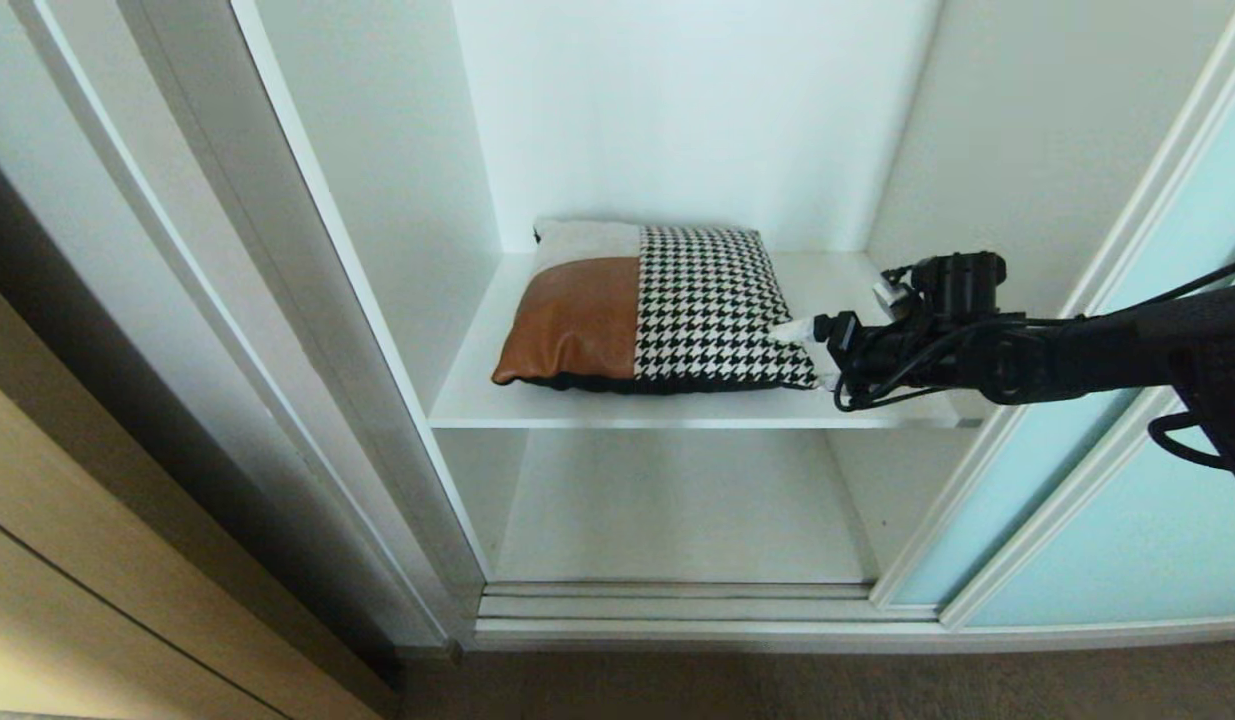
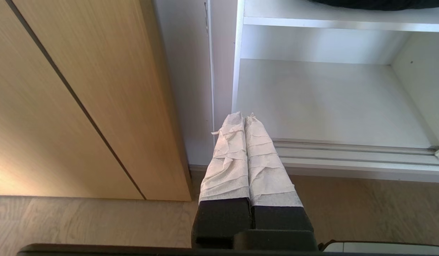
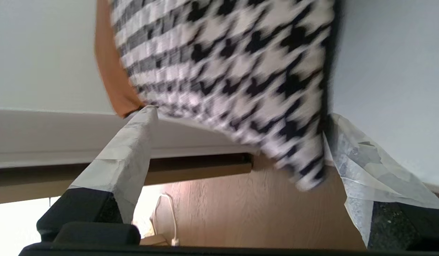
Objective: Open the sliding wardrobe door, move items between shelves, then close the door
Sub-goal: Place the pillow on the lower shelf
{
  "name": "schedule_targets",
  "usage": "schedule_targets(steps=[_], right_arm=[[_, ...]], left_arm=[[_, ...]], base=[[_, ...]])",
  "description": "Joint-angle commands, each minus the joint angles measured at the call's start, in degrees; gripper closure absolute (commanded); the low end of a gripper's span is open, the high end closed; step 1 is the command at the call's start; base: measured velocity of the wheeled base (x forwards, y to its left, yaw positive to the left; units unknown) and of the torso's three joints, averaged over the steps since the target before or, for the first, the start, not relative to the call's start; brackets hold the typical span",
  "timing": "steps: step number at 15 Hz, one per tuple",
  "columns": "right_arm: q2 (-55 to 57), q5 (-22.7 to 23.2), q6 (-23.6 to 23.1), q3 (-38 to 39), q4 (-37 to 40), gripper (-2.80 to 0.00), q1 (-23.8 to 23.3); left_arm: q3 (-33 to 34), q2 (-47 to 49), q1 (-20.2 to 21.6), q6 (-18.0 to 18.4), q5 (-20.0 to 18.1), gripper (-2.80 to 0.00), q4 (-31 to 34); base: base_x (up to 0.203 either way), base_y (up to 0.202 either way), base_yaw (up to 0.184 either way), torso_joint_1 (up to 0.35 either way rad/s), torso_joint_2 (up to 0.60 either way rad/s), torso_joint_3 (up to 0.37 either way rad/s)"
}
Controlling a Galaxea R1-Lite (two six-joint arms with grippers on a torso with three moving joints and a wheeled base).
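With the sliding wardrobe door [image 1: 1137, 480] slid to the right, you see one cushion [image 1: 647, 310] lying flat on the upper of two shelves [image 1: 677, 408], its leather half to the left; no writing is legible. Your right gripper [image 1: 812, 352] has its jaws spread wide about the cushion's near right corner. Your left gripper [image 2: 245, 119], jaws together, hangs low outside the wardrobe.

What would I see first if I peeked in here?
A checkered and brown cushion lying on a white shelf inside the open wardrobe. The robot's right gripper reaches in from the right, fingers wide apart at the cushion's corner. The blue glass door is slid aside on the right.
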Motion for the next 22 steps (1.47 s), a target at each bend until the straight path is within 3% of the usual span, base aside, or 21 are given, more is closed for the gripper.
schedule_targets(steps=[1,6,11,12,15,22], right_arm=[[2.17,0.43,0.09,-1.39,-0.20,-2.80,-1.13],[2.96,3.70,0.21,-2.22,-0.37,-2.80,-1.10],[5.91,3.77,0.67,-4.19,-4.56,-2.80,-0.75],[6.29,3.75,1.05,-4.02,-7.19,0.00,-0.77],[9.22,2.16,2.28,-2.80,-19.42,0.00,-0.25],[9.18,1.81,2.92,-2.46,-17.63,0.00,0.00]], left_arm=[[0.09,0.09,0.00,-0.03,0.00,0.00,0.00],[0.09,0.09,0.00,-0.03,0.00,0.00,0.00],[0.09,0.09,0.00,-0.03,0.00,0.00,0.00],[0.09,0.09,0.00,-0.03,0.00,0.00,0.00],[0.09,0.02,0.00,-0.03,0.00,0.00,0.00],[0.09,0.09,0.00,-0.03,0.00,0.00,0.00]], base=[[0.000,0.000,0.000,0.000,0.00,0.000],[0.000,0.000,0.000,0.000,0.00,0.000],[0.000,0.000,0.000,0.000,0.00,0.000],[0.000,0.000,0.000,0.000,0.00,0.000],[0.000,0.000,0.000,0.000,0.00,0.000],[0.000,0.000,0.000,0.000,0.00,0.000]])
